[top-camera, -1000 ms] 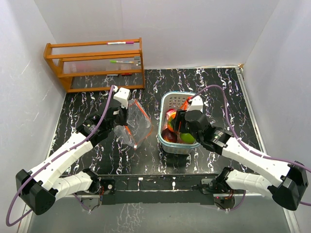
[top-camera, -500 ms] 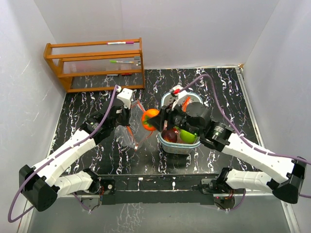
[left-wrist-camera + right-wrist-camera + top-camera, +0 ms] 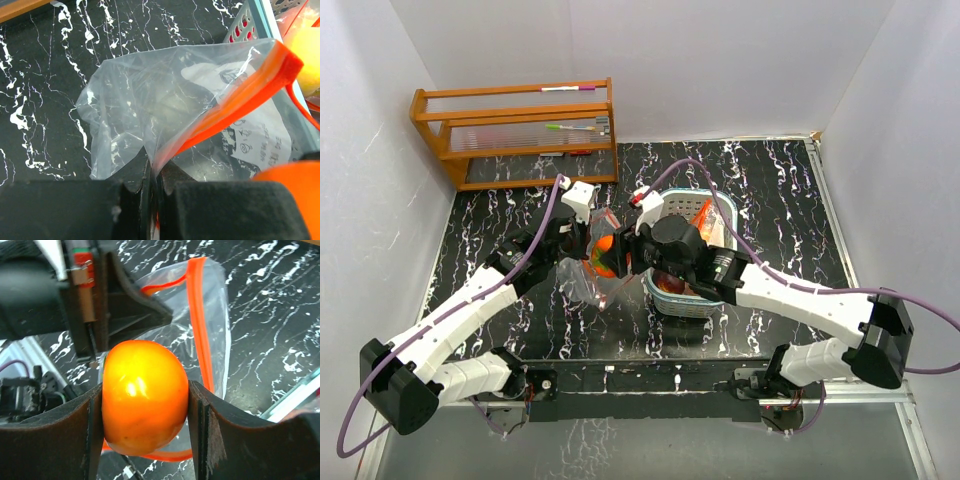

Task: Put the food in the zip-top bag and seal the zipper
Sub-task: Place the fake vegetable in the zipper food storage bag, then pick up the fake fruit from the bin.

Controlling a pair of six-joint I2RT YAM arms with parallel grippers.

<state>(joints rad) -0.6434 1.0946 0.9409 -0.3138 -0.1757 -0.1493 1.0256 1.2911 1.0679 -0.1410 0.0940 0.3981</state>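
Observation:
A clear zip-top bag (image 3: 603,262) with an orange zipper strip (image 3: 240,95) lies left of the pale-blue basket (image 3: 715,205). My left gripper (image 3: 582,240) is shut on the bag's rim and holds the mouth up; the pinch shows in the left wrist view (image 3: 154,175). My right gripper (image 3: 612,253) is partly open around an orange fruit (image 3: 144,395) and holds it at the bag's mouth (image 3: 200,315), just above the opening. More fruits, red (image 3: 670,285) and yellow (image 3: 307,55), stay in the basket, mostly hidden under my right arm.
A wooden rack (image 3: 515,130) with pens stands at the back left by the wall. White walls close in on the left, back and right. The black marbled table (image 3: 790,180) shows around the basket and bag.
My right gripper lifted the orange fruit out of the basket and carried it left to the bag's mouth. My left gripper kept its hold on the bag's rim.

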